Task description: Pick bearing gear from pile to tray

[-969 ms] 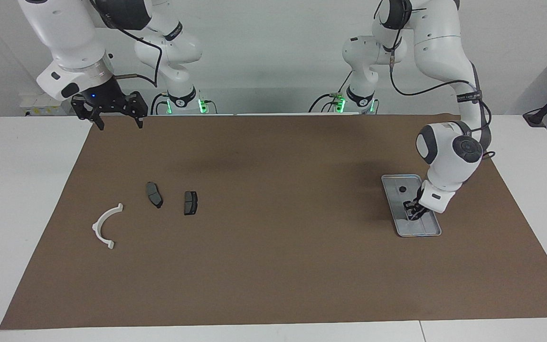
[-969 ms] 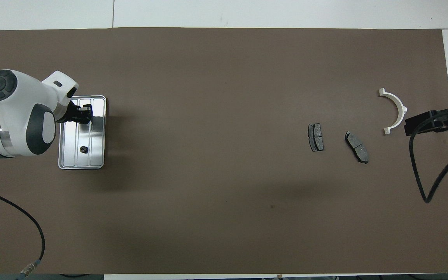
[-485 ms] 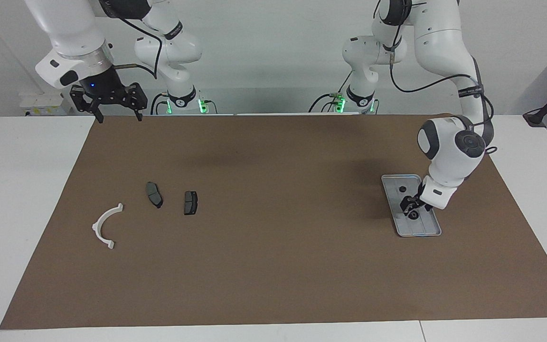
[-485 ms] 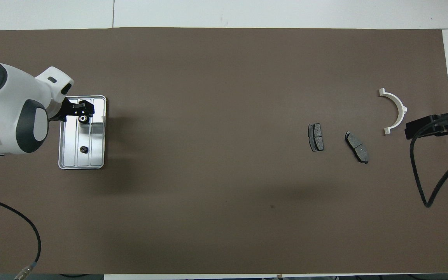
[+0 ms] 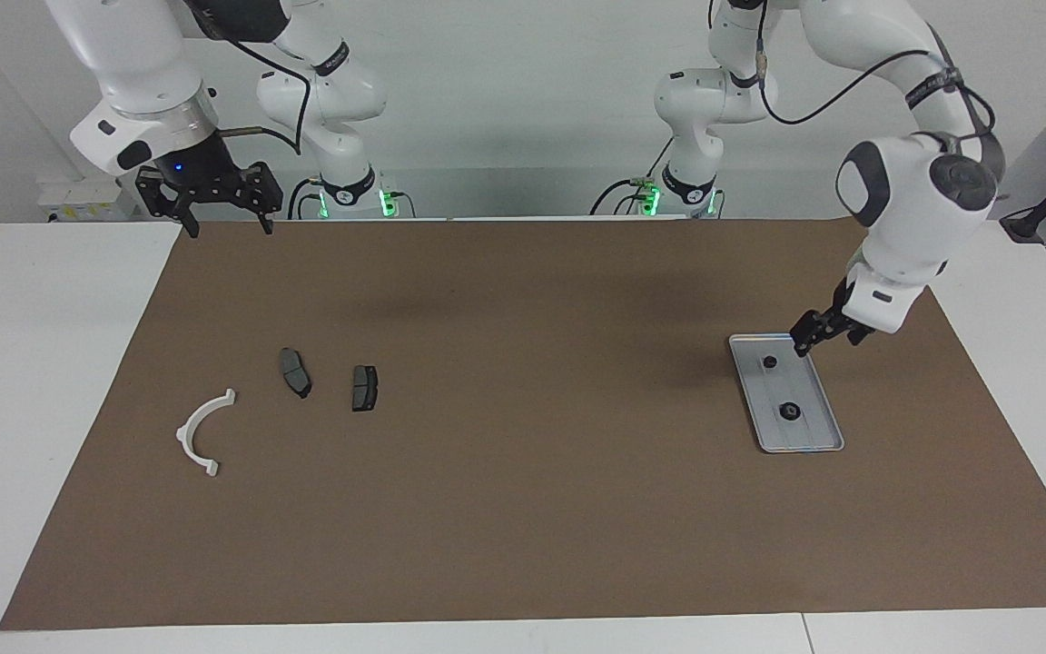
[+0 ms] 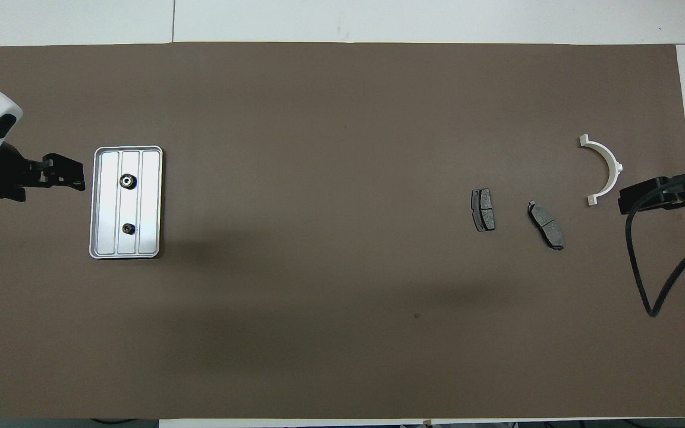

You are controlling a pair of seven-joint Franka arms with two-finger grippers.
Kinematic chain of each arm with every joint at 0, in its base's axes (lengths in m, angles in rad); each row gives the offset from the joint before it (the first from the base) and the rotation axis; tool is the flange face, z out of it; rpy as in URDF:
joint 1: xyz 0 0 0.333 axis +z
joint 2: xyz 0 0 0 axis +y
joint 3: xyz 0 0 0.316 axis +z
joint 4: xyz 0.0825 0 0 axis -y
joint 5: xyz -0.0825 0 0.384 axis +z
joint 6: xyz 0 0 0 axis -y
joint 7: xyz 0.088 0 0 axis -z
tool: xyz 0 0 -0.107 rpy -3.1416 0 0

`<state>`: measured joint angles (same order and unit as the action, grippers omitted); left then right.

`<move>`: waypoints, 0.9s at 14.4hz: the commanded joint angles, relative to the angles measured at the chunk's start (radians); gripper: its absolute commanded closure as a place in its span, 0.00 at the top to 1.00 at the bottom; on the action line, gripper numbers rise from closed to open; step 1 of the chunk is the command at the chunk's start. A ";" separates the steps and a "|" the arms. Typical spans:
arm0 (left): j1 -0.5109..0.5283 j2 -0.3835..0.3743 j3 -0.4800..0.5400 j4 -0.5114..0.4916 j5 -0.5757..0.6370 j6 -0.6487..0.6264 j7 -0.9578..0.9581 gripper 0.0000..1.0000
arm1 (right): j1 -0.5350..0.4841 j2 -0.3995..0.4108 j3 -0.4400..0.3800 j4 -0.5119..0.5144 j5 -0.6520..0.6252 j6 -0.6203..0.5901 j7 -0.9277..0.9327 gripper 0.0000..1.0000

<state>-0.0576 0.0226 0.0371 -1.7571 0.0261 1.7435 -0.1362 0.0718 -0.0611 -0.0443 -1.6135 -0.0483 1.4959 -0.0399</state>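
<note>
The silver tray (image 5: 815,413) (image 6: 100,202) lies toward the left arm's end of the table. Two small black bearing gears rest in it, one (image 5: 769,361) (image 6: 129,228) nearer to the robots and one (image 5: 790,411) (image 6: 128,181) farther. My left gripper (image 5: 818,338) (image 6: 75,177) hangs open and empty, raised over the tray's robot-side edge. The pile lies toward the right arm's end: a white half-ring bracket (image 5: 201,434) (image 6: 605,169) and two dark grey pads (image 5: 295,371) (image 5: 364,387) (image 6: 483,210) (image 6: 546,224). My right gripper (image 5: 225,227) (image 6: 631,198) waits open, high over the mat's right-arm end.
A brown mat (image 5: 523,500) covers most of the white table (image 5: 42,381). The right arm's black cable (image 6: 646,261) loops over the mat beside the pile. Both arm bases (image 5: 695,195) stand at the robots' edge.
The left gripper opened and left a bearing gear in the tray, then rose and drew back toward the robots. The right gripper stayed almost still.
</note>
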 commanded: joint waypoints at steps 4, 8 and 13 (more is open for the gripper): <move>0.024 -0.052 0.000 0.001 -0.064 -0.036 0.012 1.00 | -0.001 -0.023 0.007 -0.025 0.068 0.015 0.077 1.00; 0.032 -0.090 0.000 0.002 -0.071 -0.076 0.012 1.00 | -0.001 -0.022 0.006 -0.023 0.067 0.020 0.074 1.00; 0.028 -0.121 -0.025 0.018 -0.051 -0.111 0.010 1.00 | -0.001 -0.022 0.006 -0.023 0.065 0.026 0.075 1.00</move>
<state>-0.0372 -0.0826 0.0307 -1.7479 -0.0277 1.6580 -0.1362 0.0735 -0.0618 -0.0387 -1.6135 -0.0052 1.5003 0.0214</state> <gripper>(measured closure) 0.000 0.000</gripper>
